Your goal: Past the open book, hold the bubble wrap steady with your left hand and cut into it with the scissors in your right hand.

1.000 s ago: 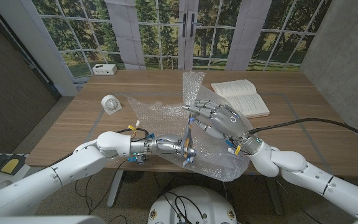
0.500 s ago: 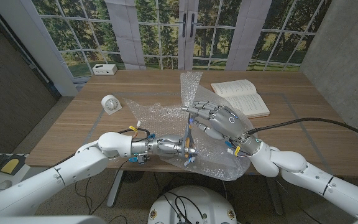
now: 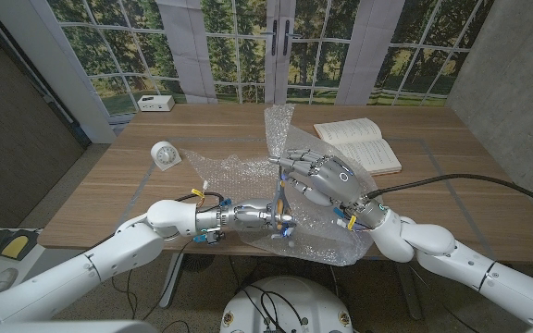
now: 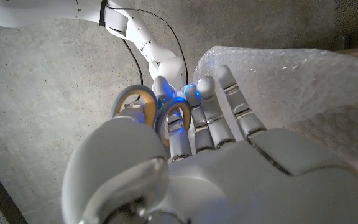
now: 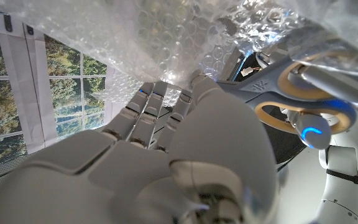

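The bubble wrap point(image 3: 317, 199) lies crumpled across the middle of the wooden tabletop point(image 3: 109, 199), one corner rising at about 12 o'clock from the heap and its near edge hanging over the tabletop's front edge; the open book point(image 3: 359, 145) sits just beyond it, at about 1 o'clock from the wrap; in the head view the scissors point(image 3: 280, 208) stand nearly upright at the wrap's 9 o'clock side, and they are gripped by the left hand point(image 3: 268, 219), which comes in from the 8 o'clock corner; the left wrist view shows that hand's fingers point(image 4: 182, 127) threaded through the tan-lined handle rings of the scissors point(image 4: 146, 112), clamped on them, with bubble wrap point(image 4: 291, 74) beside them; the right hand point(image 3: 322, 180) is raised above the tabletop at about 3 o'clock from the scissors, fingers half closed and likely holding the raised part of the sheet; in the right wrist view its fingers point(image 5: 151, 112) reach up against the underside of the bubble wrap point(image 5: 185, 37), with the scissors' handles point(image 5: 306, 96) close by; a small white clock point(image 3: 166, 154) stands at 10 o'clock on the tabletop, well apart from the wrap, and a white box point(image 3: 156, 103) sits at the far edge
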Available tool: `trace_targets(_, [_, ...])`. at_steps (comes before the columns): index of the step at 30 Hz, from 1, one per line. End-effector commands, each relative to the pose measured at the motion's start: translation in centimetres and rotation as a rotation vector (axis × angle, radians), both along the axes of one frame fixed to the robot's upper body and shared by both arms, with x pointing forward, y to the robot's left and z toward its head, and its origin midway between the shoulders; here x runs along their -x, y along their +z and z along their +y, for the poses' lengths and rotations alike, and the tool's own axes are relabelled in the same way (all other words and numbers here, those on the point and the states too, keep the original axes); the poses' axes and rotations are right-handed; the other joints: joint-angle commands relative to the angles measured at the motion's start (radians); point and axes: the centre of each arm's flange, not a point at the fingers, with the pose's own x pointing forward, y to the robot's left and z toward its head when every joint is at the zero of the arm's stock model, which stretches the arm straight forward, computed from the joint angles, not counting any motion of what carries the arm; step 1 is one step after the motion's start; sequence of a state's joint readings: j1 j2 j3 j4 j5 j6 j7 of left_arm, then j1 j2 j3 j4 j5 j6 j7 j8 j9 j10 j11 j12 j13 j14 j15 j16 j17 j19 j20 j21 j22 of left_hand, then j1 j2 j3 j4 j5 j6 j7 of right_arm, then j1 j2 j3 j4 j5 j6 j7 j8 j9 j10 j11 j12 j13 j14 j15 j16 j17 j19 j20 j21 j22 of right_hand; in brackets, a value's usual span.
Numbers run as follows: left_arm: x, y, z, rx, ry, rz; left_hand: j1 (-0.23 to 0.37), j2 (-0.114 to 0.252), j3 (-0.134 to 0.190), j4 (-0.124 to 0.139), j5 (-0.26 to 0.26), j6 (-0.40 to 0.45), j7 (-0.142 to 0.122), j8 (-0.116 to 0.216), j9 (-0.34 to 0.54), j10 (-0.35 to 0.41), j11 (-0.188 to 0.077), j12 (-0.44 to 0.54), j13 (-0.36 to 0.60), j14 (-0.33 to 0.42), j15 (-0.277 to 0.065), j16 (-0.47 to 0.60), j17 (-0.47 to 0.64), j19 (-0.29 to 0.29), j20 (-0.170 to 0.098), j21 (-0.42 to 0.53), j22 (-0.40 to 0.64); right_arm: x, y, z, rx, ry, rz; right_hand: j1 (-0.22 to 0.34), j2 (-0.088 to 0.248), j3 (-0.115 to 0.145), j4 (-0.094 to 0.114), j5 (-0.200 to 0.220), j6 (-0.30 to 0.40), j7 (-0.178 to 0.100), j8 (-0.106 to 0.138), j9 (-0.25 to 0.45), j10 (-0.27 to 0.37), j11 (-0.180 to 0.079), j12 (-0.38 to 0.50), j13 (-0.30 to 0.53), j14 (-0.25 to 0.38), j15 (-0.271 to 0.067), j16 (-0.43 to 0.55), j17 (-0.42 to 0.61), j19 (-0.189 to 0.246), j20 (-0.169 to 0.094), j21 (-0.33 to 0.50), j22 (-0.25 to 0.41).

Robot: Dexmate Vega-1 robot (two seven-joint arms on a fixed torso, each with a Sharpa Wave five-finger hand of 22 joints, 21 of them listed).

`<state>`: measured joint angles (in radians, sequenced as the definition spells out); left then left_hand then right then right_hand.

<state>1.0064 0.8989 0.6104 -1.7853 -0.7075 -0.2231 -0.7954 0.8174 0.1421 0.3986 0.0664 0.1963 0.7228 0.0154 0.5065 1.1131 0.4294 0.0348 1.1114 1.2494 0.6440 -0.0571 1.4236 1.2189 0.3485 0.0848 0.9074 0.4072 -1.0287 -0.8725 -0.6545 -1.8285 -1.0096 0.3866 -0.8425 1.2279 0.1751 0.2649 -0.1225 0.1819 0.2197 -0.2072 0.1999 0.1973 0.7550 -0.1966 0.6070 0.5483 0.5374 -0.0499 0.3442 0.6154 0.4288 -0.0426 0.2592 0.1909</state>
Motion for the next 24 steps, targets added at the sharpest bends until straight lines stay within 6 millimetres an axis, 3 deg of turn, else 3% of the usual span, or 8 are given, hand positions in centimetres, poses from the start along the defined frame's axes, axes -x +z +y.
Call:
trace_targets(1, [-0.44,-0.17,0.33,0.072,0.02,0.006,0.052,0.057,0.123,0.023,0.006,-0.027,0.0,0.009,-0.018,0.272,-0.203,0.466,0.0,0.116,-0.074,0.099,0.019,0.064,-0.039,0.071,0.012,-0.25,0.08,-0.01,0.005,-0.009,0.006,0.009,0.002,-0.002,0.006,0.004,0.005,0.001,-0.003,0.005,0.01,-0.005,0.004,0.003,0.006,-0.19,-0.002,0.005,0.002,-0.048,0.004,0.003])
trace_targets(6, [-0.72,-0.4,0.3,0.068,0.024,0.003,0.045,0.048,0.122,0.018,0.012,-0.034,0.0,0.012,-0.037,0.348,-0.213,0.478,0.0,0.213,-0.112,0.145,0.021,0.136,-0.071,0.137,0.017,-0.32,0.16,-0.14,0.004,-0.012,0.005,0.009,0.002,-0.002,0.006,0.004,0.005,0.001,-0.003,0.005,0.011,-0.005,0.005,0.002,0.005,-0.19,-0.004,0.006,0.002,-0.047,0.004,0.003])
trace_targets(18, [-0.87,-0.46,0.11,0.05,-0.003,-0.002,0.029,0.041,0.12,0.03,0.023,-0.059,-0.003,0.003,-0.044,0.337,-0.209,0.473,0.002,0.183,-0.088,0.136,0.022,0.103,-0.077,0.145,0.01,-0.72,0.47,-0.41,0.0,-0.032,0.003,0.009,0.002,-0.003,0.006,0.004,0.006,0.001,-0.003,0.005,0.011,-0.005,0.005,0.001,0.005,-0.19,-0.006,0.008,0.001,-0.044,0.004,0.003])
trace_targets(24, [-0.97,-0.76,0.32,0.088,0.014,0.041,0.029,0.048,0.125,0.029,0.027,-0.044,-0.007,0.008,-0.051,0.338,-0.207,0.474,0.001,0.183,-0.098,0.138,0.021,0.096,-0.079,0.151,0.005,-0.85,0.59,-0.48,0.0,-0.042,0.002,0.01,0.001,-0.003,0.006,0.004,0.006,0.001,-0.003,0.005,0.011,-0.006,0.006,0.001,0.004,-0.19,-0.008,0.009,0.001,-0.044,0.004,0.003])
